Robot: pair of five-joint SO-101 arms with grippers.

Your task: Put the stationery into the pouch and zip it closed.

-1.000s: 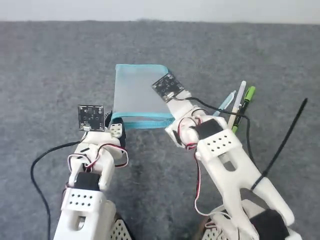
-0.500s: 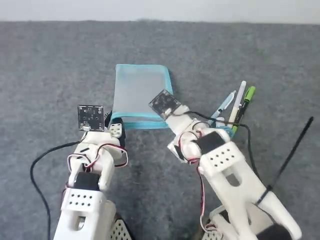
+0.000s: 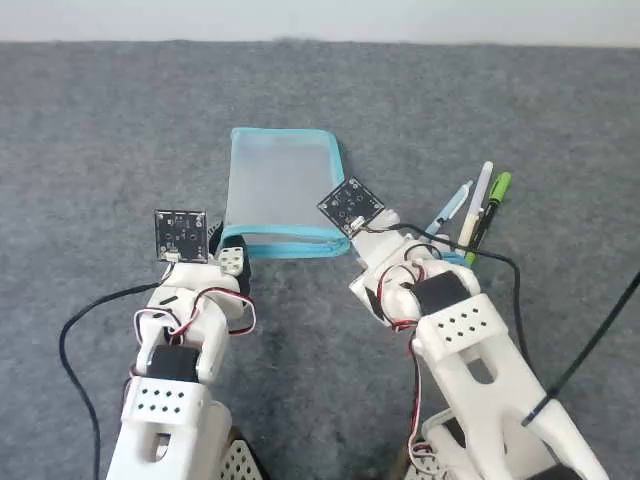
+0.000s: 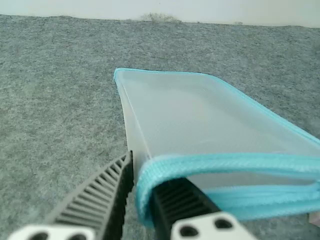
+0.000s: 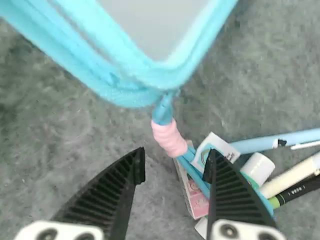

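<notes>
Pink zip pull (image 5: 168, 137), just off right claw (image 5: 176, 155)

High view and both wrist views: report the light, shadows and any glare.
High view: soft, even light; only a faint shadow on the grey mat along the near edge of the pouch; no glare. Left wrist view: the pouch's frosted face is evenly lit, no hot spots. Right wrist view: dim shade under the pouch's zip edge.

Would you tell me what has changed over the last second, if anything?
The right gripper drew back off the pouch toward its base and now hangs open over the zip pull at the near right corner. The left gripper stayed shut on the near left corner; pouch and pens did not move.
</notes>
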